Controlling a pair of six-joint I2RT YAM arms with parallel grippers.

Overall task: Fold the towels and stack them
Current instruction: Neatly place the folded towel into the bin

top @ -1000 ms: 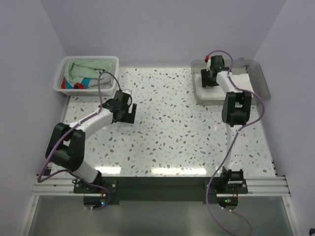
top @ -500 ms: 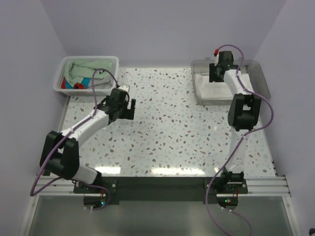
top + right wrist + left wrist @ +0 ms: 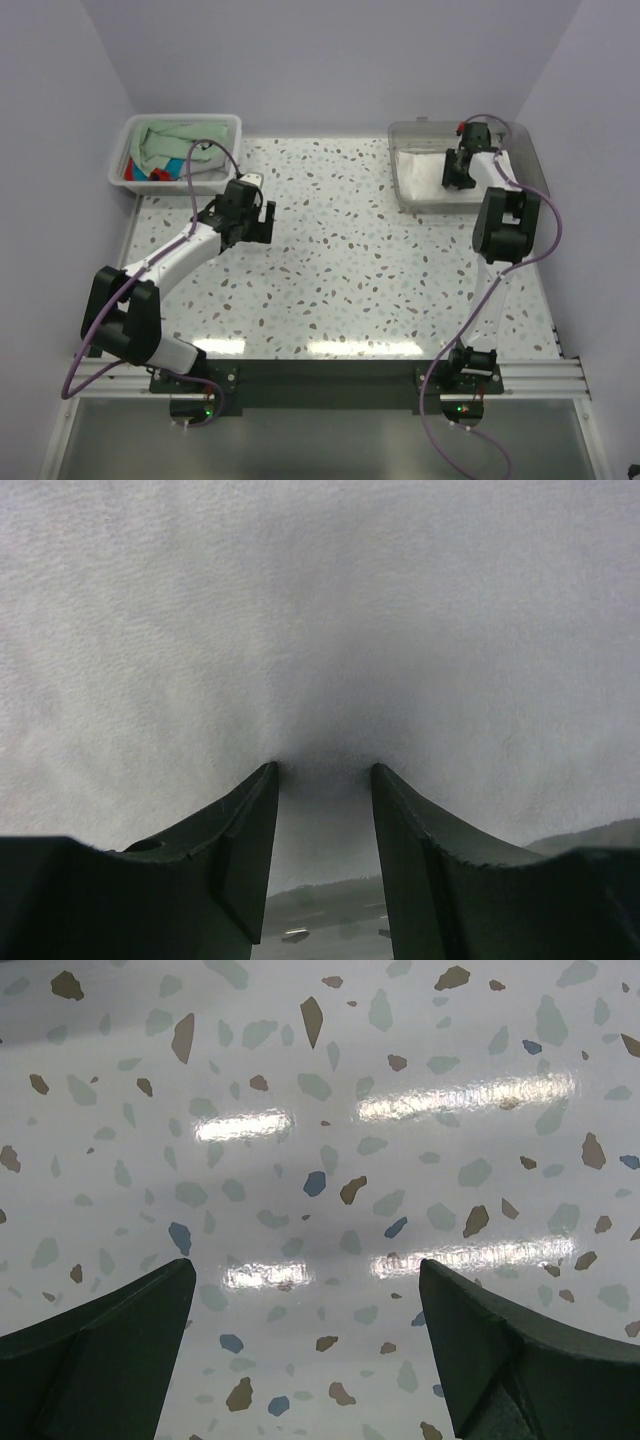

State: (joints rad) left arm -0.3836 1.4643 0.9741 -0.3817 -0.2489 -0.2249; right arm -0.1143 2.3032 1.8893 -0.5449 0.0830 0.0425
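The right end effector has its jaws at a narrow gap, both tips pressed into the white towel, which dimples between them. I cannot tell whether any cloth is actually pinched. That towel lies in the clear grey tray at the upper right of the overhead view, where the right arm reaches in.

The left end effector is spread wide and holds nothing. It hangs over bare speckled desk, left of centre.

At the upper left, the white slatted basket holds a pale mint towel and a turquoise-and-red patterned towel, right beside the left arm.
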